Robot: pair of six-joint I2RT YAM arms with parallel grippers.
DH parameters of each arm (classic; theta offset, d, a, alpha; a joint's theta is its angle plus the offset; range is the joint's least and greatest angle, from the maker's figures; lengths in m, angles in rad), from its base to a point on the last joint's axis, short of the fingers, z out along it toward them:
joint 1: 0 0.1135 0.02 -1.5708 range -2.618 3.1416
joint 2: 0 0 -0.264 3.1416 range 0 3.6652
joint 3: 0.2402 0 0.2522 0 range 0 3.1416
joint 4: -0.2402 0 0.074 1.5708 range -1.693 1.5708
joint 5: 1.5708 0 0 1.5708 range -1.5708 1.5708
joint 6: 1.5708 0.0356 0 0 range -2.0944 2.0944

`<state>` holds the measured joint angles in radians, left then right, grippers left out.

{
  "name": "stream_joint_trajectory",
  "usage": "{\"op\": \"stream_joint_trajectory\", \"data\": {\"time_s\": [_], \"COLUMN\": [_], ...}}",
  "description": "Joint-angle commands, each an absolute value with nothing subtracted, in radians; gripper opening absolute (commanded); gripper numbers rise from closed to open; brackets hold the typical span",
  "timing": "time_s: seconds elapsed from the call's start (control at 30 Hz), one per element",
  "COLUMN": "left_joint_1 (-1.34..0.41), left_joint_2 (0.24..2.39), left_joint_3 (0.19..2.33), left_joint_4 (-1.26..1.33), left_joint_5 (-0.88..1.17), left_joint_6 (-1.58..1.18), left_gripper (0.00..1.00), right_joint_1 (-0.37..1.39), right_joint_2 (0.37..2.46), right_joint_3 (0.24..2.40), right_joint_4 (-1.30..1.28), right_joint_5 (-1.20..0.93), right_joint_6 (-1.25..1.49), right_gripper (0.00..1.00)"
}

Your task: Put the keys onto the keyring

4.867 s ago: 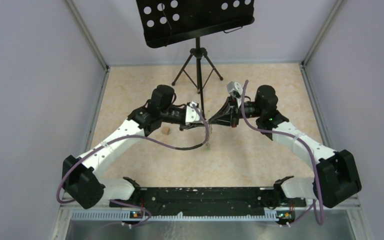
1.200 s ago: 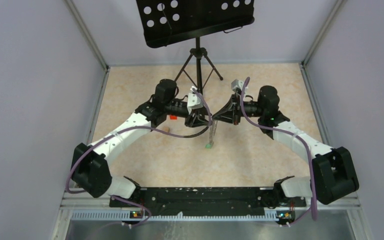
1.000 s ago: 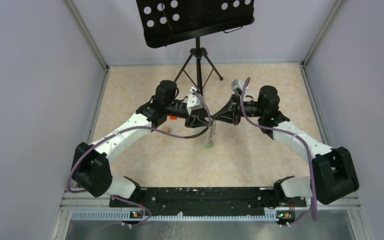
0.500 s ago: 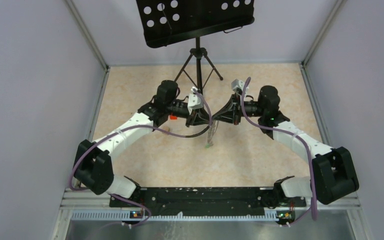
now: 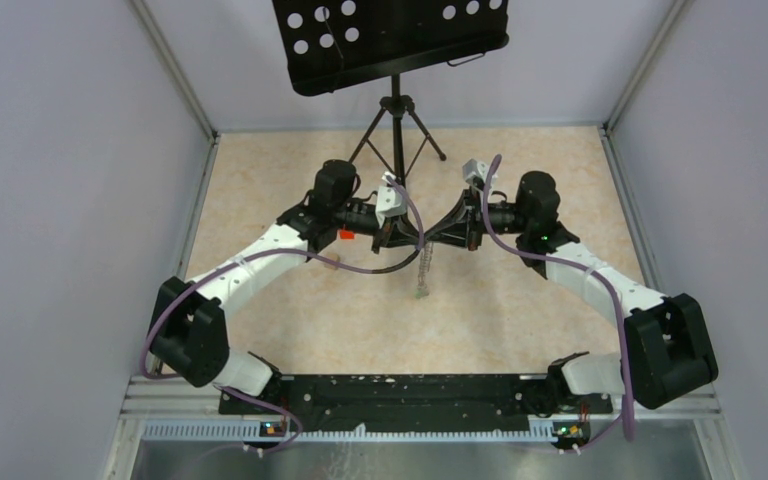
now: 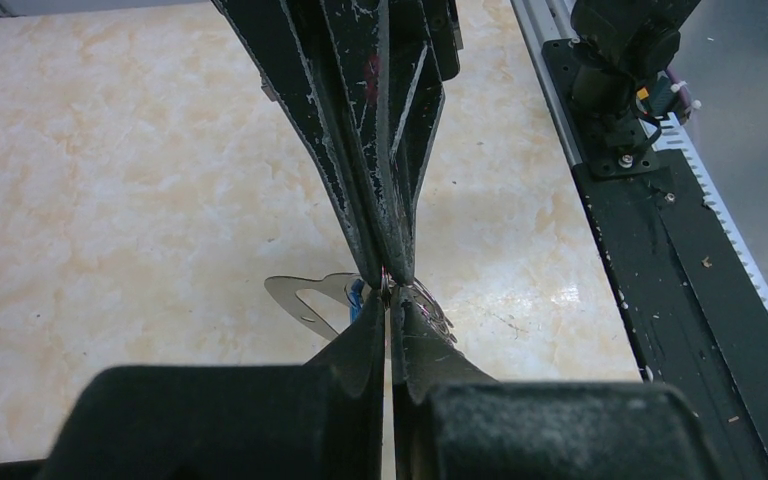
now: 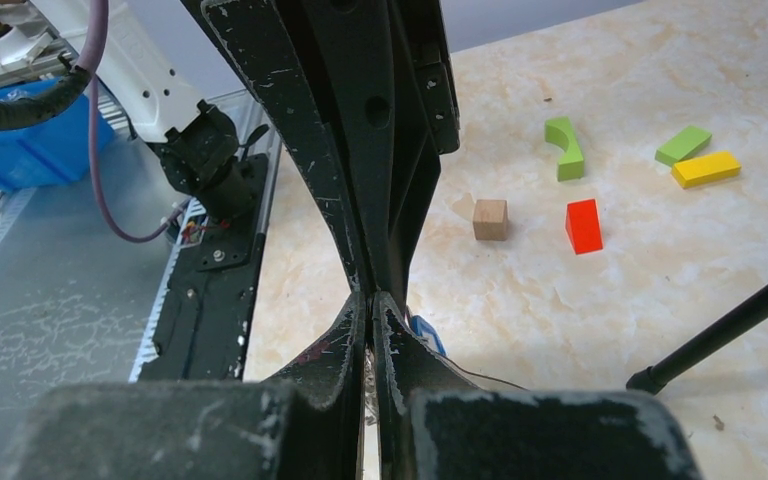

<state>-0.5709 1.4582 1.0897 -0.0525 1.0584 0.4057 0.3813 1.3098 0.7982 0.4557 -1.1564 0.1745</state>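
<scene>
Keyring (image 6: 285, 290): hung just before the tripod stand (image 5: 395, 125), chain (image 5: 423, 268) dangling. My left gripper (image 6: 392, 300) and right gripper (image 7: 370, 298) were pressed shut, tip-to-tip there. Hazard: thin metal could slip from my pinch and drop.

Left gripper (image 5: 417, 240) jaws, apart second ago, now closed, tips against right gripper (image 5: 429, 240); left elbow (image 5: 192, 335) shifted toward right gripper.
</scene>
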Motion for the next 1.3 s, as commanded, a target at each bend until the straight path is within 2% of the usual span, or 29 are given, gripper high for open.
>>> {"op": "stream_joint_trajectory", "data": {"time_s": [0.0,0.27,0.6,1.07,1.27], "left_joint_1": [-0.572,-0.574,-0.585,-0.609,-0.614], "left_joint_2": [1.446,1.414,1.399,1.408,1.411], "left_joint_3": [1.101,1.130,1.139,1.159,1.159], "left_joint_4": [-0.027,-0.137,-0.217,-0.248,-0.249], "left_joint_5": [1.075,1.001,0.935,0.906,0.913], "left_joint_6": [0.396,0.440,0.483,0.498,0.501], "left_gripper": [0.00,0.00,0.00,0.00,0.00], "right_joint_1": [0.371,0.371,0.374,0.414,0.433], "right_joint_2": [1.299,1.293,1.284,1.282,1.289], "right_joint_3": [0.808,0.850,0.878,0.891,0.897], "right_joint_4": [0.478,0.297,0.163,0.107,0.092], "right_joint_5": [-1.152,-1.130,-1.118,-1.139,-1.125], "right_joint_6": [0.129,-0.059,-0.186,-0.241,-0.256], "right_gripper": [0.00,0.00,0.15,0.26,0.27]}}
